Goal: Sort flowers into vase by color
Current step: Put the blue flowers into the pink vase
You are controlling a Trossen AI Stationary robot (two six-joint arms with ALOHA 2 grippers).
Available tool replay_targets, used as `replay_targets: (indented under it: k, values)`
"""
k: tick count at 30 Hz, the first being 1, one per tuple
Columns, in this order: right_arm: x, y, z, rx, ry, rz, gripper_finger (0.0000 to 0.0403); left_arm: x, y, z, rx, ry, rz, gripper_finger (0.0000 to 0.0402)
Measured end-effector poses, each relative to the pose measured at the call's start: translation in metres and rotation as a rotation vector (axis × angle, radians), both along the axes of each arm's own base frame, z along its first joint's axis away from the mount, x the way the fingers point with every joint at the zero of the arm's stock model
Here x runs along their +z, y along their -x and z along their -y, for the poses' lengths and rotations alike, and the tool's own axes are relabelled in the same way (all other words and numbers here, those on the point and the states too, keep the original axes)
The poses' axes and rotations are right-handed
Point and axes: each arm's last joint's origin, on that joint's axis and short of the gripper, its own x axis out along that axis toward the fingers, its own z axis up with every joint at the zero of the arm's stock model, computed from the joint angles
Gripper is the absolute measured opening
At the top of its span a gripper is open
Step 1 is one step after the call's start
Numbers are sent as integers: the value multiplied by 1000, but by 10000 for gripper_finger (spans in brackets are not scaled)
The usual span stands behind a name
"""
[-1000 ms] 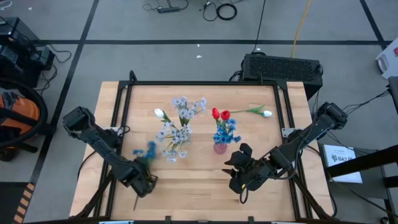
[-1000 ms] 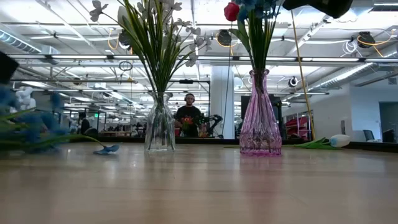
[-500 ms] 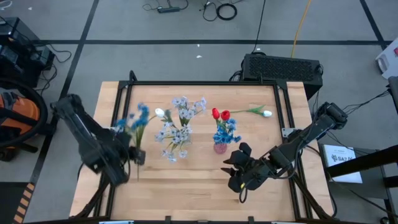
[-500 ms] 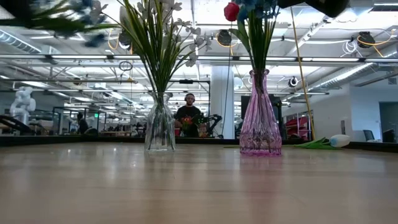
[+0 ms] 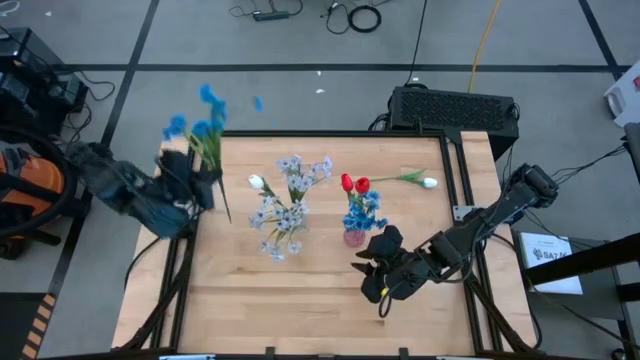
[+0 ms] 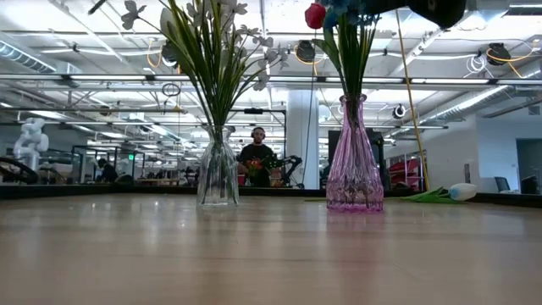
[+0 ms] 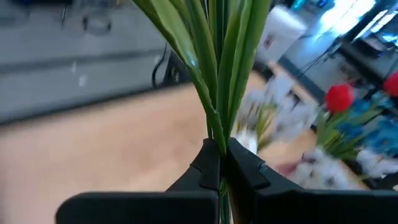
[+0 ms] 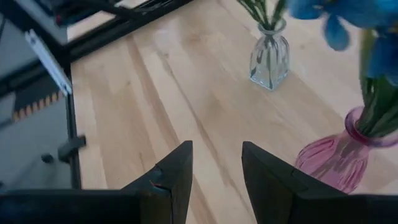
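Note:
My left gripper (image 7: 219, 152) is raised over the table's left edge (image 5: 200, 183), shut on a blue flower spray (image 5: 197, 118). The blossoms reach past the table's far left corner. A clear vase (image 6: 218, 174) holds lavender-white sprays (image 5: 290, 195), with a white tulip (image 5: 258, 183) beside them. A pink vase (image 6: 354, 161) holds red tulips (image 5: 352, 184) and blue clusters (image 5: 365, 210). Another white tulip (image 5: 418, 181) lies flat at the far right. My right gripper (image 8: 214, 162) hovers open near the pink vase (image 5: 372, 278). My left gripper pinches the blue spray's bundled green stems (image 7: 214, 134) between its two fingers. The fingers lie across the stems, below the leaves. The spray is lifted clear of the table. Its blossoms stand beyond the fingers toward the far side, and the stem end (image 5: 226, 208) sticks out toward the near side.
A black frame (image 5: 320, 133) runs around the wooden tabletop. A black box (image 5: 455, 108) sits behind the far right corner. The front half of the table (image 5: 300, 300) is bare wood. A person (image 6: 257, 157) stands far off in the room behind.
My left gripper has risen from the table's near left area and swung toward the left edge and the far side. It has tipped up from pointing steeply down. The blue spray has come up with it, clear of the table, its blossoms now past the far left corner.

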Motion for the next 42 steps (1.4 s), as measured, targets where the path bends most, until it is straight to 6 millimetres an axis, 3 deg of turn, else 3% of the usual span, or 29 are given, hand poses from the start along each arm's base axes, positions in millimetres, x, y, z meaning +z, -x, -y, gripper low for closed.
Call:
replay_targets:
  k: [5,9,13,19,26,32,42]
  values:
    - [4,0,8,-92,-95,28,130,48,-5,-6,-150,-178,77,8]
    - [20,7,16,-136,-78,98,130,83,-13,-6,-279,-321,174,8]
    - [42,21,27,-172,-28,189,130,101,-21,-7,-384,-417,247,8]
    - [70,43,43,-102,44,245,130,99,-54,3,-528,-401,279,8]
    - [98,78,63,-9,106,294,130,91,-119,31,-601,-422,358,8]
    - [107,109,78,152,70,256,130,81,-174,51,-602,-482,480,8]
    - [123,150,101,291,120,316,130,81,-267,71,-563,-491,488,8]
